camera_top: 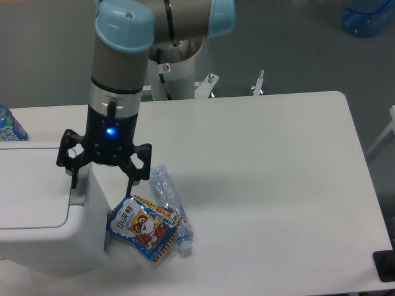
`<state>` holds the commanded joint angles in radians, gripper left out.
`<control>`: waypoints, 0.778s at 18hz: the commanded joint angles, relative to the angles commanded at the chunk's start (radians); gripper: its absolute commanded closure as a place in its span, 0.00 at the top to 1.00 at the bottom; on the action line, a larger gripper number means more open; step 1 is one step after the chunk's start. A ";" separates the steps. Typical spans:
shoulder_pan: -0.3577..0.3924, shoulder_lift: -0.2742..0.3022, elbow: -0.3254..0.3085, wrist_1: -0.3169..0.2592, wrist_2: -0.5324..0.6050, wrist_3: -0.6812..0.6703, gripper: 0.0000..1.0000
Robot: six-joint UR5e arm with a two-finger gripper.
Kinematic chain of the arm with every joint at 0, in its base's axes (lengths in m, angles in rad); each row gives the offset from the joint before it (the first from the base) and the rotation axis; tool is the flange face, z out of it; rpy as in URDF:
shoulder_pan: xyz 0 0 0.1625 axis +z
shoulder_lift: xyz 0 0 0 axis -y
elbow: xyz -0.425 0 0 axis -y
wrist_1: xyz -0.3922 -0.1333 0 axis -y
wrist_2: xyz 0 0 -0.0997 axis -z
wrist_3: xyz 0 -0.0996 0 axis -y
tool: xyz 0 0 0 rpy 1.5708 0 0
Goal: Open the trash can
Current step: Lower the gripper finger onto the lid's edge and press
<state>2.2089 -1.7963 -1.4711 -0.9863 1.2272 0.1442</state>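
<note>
The white table (259, 185) is filling most of the frame. The trash can (37, 209) is sitting at the lower left of the frame, at the table's left edge, and is running off the left border. It is a large boxy white plastic bin with rounded corners. Its flat white lid is lying closed. A grey push tab (78, 196) is showing on the lid's right edge.

The arm is coming down from the upper left of the frame, blue light lit on its wrist. The gripper (102, 184) is hanging over the bin's right edge with fingers spread wide. One fingertip (74, 182) is standing at the grey tab; actual contact cannot be confirmed. The other fingertip (129, 187) is hanging just off the bin's right side, above the tabletop.

Just right of the bin, at lower centre, a clear plastic bottle (170, 206) is lying on its side. A colourful snack packet (143, 226) is lying against it, overlapping its lower part. A blue-labelled bottle (8, 126) is showing at the left border, behind the bin.
</note>
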 joint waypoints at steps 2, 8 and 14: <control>-0.002 -0.002 0.000 0.000 0.009 0.002 1.00; -0.002 -0.006 -0.002 0.000 0.046 0.002 1.00; -0.002 -0.008 -0.005 0.000 0.049 0.002 1.00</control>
<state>2.2074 -1.8040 -1.4757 -0.9863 1.2763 0.1457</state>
